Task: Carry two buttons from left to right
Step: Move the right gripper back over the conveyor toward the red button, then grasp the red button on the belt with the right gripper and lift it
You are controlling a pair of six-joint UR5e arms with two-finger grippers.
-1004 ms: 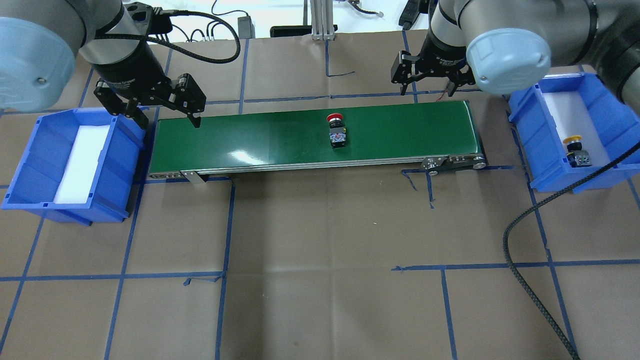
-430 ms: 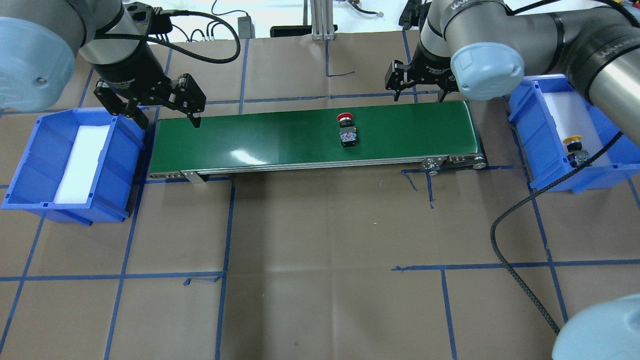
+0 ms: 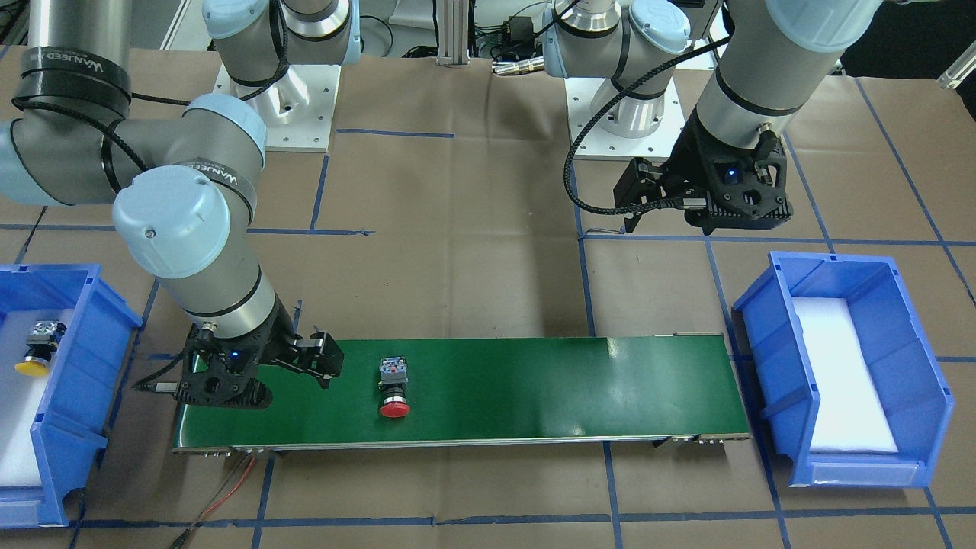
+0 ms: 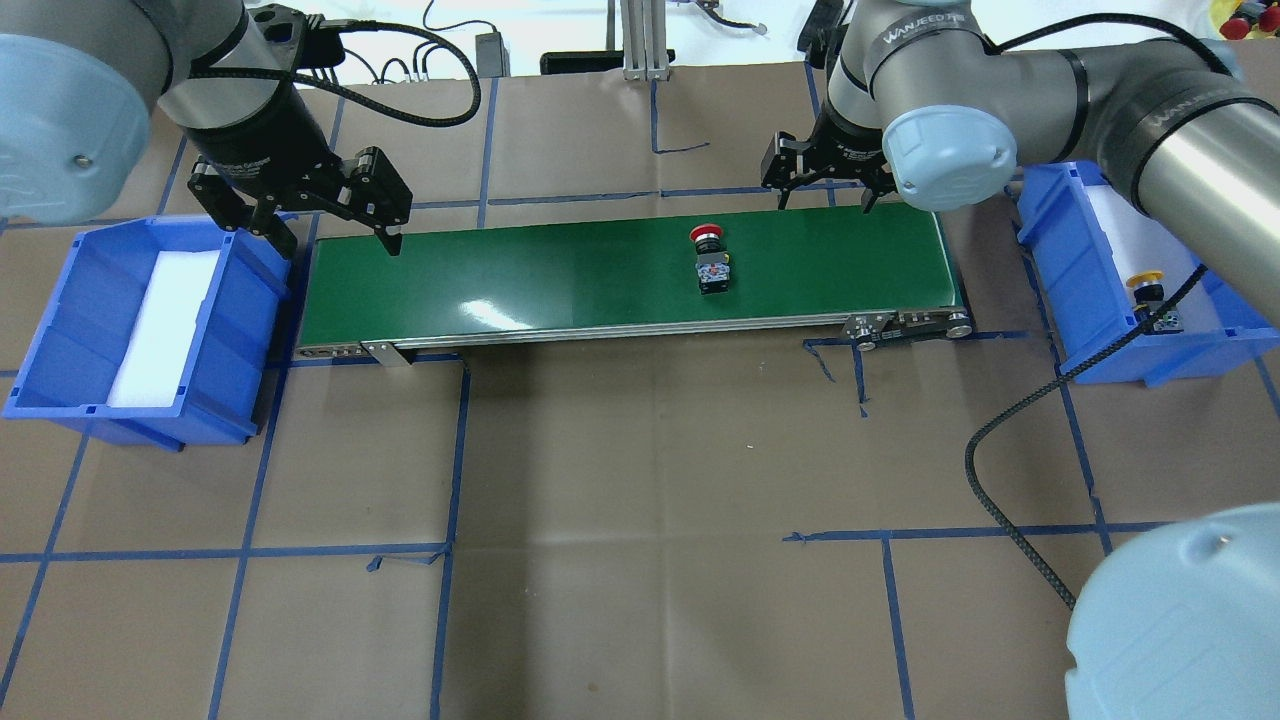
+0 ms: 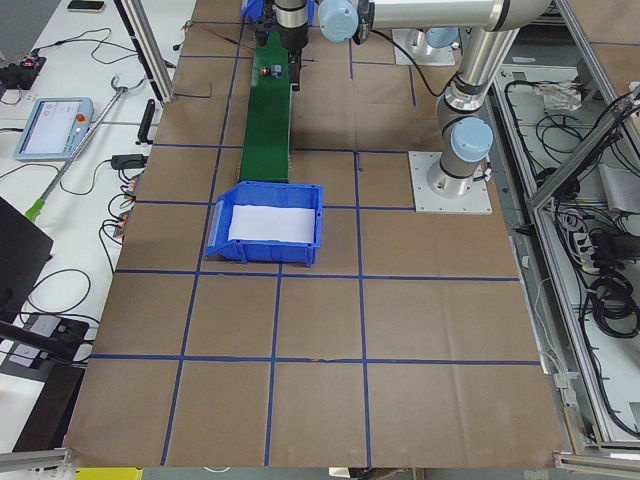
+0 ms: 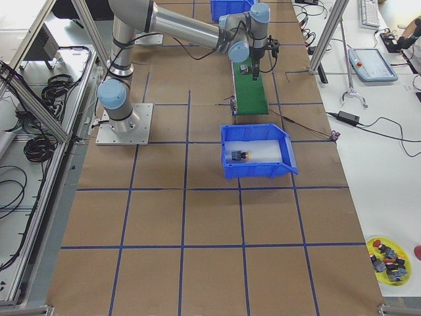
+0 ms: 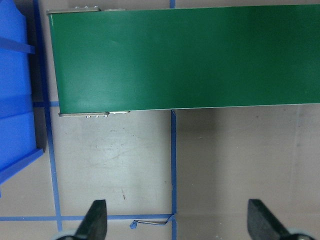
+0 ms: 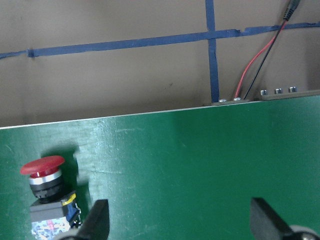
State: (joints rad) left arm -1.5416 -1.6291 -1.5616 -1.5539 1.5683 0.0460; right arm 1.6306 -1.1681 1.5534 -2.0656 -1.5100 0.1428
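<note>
A red-capped button (image 4: 710,262) lies on its side on the green conveyor belt (image 4: 560,270), right of the middle. It also shows in the front view (image 3: 394,387) and at the lower left of the right wrist view (image 8: 47,195). A yellow-capped button (image 4: 1152,298) lies in the blue right bin (image 4: 1048,250); the front view shows it too (image 3: 36,347). My right gripper (image 4: 825,192) is open and empty over the belt's far edge, right of the red button. My left gripper (image 4: 336,236) is open and empty above the table, on the near side of the belt's left end.
A blue bin (image 4: 250,300) with a white foam liner stands at the belt's left end. A black cable (image 4: 1010,500) trails over the table at the right. Red and black wires (image 8: 252,70) run from the belt's far right corner.
The red button has travelled to the right along the belt. My right gripper has moved left toward it, still open. The left arm has not moved.
</note>
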